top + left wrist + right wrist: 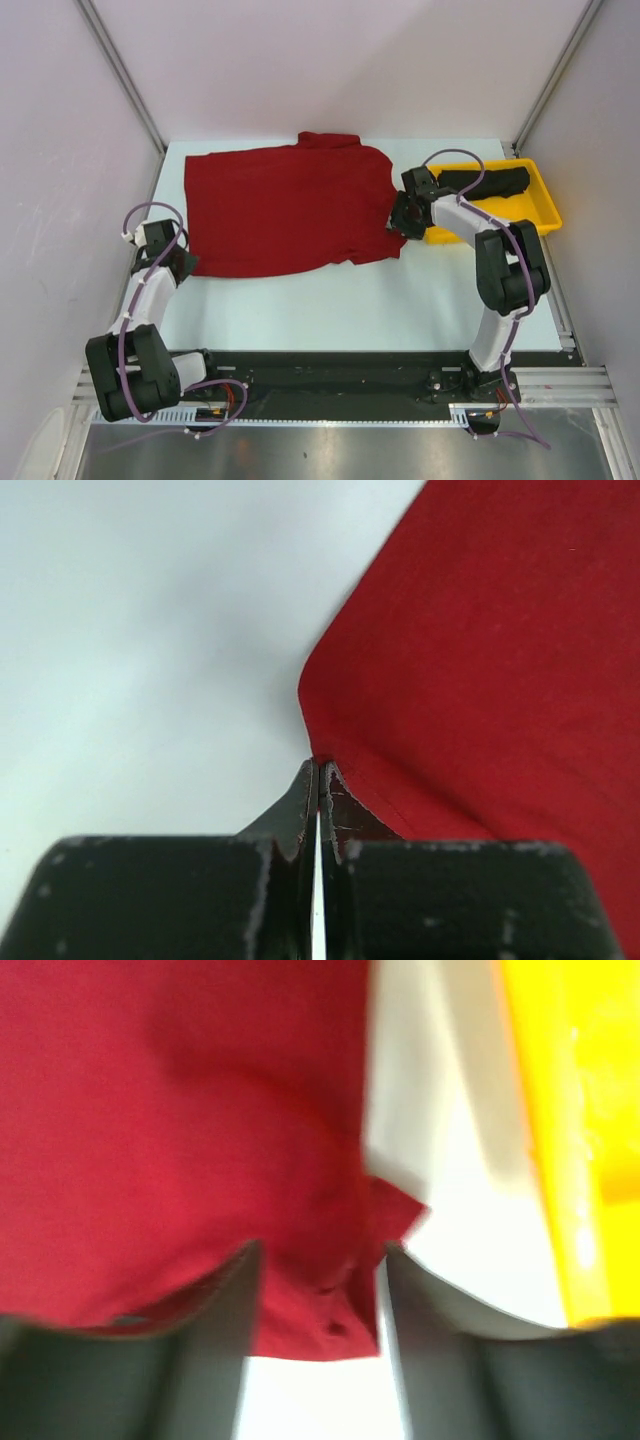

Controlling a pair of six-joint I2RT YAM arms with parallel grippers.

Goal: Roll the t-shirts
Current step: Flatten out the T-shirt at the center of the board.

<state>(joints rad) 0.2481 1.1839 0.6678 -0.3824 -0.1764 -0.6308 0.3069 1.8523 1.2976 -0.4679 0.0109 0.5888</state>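
Note:
The deep red t-shirt (285,205) lies spread flat across the white table, collar toward the right. My left gripper (180,262) is at its near left corner, shut, with the cloth's corner (330,742) pinched at the fingertips and pulled up slightly. My right gripper (405,215) is at the shirt's right edge, beside the tray. Its jaws stand open with a flap of the red cloth (330,1300) lying loose between them. The black t-shirt (490,180) lies bundled in the yellow tray.
The yellow tray (545,215) sits at the table's right edge, close to my right gripper, and shows as a yellow wall (580,1110) in the right wrist view. Bare white table (330,300) lies in front of the red shirt. Grey walls enclose the table.

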